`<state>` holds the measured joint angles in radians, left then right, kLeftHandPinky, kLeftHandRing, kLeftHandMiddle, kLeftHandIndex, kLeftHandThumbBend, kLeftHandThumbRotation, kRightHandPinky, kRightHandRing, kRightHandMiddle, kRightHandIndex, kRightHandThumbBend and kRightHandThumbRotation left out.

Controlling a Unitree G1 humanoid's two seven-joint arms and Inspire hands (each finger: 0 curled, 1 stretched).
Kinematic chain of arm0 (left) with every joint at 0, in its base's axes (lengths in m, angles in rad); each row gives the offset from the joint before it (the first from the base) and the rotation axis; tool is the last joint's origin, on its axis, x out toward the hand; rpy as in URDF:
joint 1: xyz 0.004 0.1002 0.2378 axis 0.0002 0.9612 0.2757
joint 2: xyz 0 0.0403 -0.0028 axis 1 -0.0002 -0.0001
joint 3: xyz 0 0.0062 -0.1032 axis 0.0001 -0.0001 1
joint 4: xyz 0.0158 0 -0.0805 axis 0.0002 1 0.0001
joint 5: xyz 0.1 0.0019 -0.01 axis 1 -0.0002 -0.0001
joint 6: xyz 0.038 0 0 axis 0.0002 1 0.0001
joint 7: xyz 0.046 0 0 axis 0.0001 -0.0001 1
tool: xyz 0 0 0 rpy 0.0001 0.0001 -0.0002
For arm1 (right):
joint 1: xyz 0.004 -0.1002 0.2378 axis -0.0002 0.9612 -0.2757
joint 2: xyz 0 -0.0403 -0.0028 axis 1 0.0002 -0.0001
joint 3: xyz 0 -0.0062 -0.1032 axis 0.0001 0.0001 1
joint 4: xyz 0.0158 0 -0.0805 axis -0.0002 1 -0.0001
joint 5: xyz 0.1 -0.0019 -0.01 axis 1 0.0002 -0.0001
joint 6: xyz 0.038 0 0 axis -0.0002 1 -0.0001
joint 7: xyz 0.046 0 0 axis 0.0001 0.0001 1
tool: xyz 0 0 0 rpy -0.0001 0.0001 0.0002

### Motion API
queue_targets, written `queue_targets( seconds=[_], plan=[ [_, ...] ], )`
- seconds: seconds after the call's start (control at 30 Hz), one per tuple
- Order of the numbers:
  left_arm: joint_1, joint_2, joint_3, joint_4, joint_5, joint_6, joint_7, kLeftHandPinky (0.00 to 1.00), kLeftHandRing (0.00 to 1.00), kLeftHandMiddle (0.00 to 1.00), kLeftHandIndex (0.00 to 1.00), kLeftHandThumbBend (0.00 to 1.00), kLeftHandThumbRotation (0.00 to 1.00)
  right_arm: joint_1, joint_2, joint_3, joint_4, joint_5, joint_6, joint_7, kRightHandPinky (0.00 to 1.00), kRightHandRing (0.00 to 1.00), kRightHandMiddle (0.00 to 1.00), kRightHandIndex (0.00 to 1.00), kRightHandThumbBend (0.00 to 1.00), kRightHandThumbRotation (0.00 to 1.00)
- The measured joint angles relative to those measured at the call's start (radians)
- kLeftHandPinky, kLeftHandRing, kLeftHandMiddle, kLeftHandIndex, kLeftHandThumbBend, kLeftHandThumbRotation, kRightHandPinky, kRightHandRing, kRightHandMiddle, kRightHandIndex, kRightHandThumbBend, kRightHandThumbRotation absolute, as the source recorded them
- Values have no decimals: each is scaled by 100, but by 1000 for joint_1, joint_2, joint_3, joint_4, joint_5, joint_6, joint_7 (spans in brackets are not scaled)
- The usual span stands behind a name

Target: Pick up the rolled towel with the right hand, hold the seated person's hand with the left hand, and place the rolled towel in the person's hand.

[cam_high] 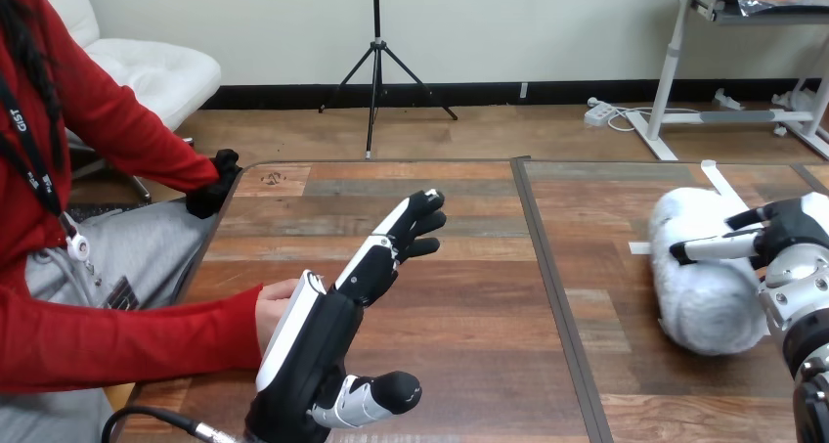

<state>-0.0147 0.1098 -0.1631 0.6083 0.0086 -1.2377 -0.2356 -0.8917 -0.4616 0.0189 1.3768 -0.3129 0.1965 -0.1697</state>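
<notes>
Left hand (311,357) is up over the left half of the table (459,296), white back shell toward the camera, edge-on. Its fingers (393,240) are straight and spread, pointing up and to the right, and its thumb (379,394) sticks out low to the right, so it is open and clamped on nothing. The person's near hand (275,304), on the red sleeve (127,335), lies low over the table just behind and to the left of the left hand's back shell. The two look close or touching, but contact can't be confirmed and nothing is curled round it. The person's far hand (217,184) sits at the table's far left edge, well apart from both robot hands. The rolled towel (699,291) is white and lies on the right half of the table, roll axis running roughly near to far, well apart from the person's hands. Right hand (782,230) comes in from the right edge and overlaps the towel's upper right side; can't tell whether it grips. A dark seam (549,296) splits the table into left and right panels. One white tape strip (721,179) lies just behind the towel, and a second tape piece (639,247) lies at its left side. A small round mark (272,178) is printed near the far left corner, too small to read.
</notes>
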Motion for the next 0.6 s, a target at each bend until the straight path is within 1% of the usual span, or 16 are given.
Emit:
queue_targets(
  seconds=[0.03,0.23,0.3,0.33,0.43,0.53,0.6],
  plan=[
    [0,0,-2,-2,-3,0,-2,84,91,93,93,100,89,0,1,0,0,0,-2,4,15,23,33,62,71,0],
    [-1,2,-12,-12,-13,-1,-13,84,90,93,92,100,89,1,6,-1,0,2,-22,32,8,14,24,45,67,0],
    [-1,1,-13,-12,-12,0,-14,84,90,93,92,100,89,1,9,-2,0,5,-28,39,7,13,23,44,66,0],
    [-1,1,-14,-12,-12,0,-14,84,90,93,92,100,89,1,11,-2,0,6,-31,41,7,13,22,43,66,0],
    [-1,1,-15,-12,-14,-1,-16,84,90,93,92,100,89,1,21,-3,0,14,-37,48,7,14,25,48,66,0],
    [-1,1,-17,-12,-18,-1,-19,84,90,93,92,100,88,1,29,-3,0,22,-43,57,7,13,25,54,65,0],
    [-1,1,-17,-12,-19,-1,-20,83,89,92,92,100,89,1,33,-4,0,28,-49,62,7,13,24,54,63,0]
  ],
)
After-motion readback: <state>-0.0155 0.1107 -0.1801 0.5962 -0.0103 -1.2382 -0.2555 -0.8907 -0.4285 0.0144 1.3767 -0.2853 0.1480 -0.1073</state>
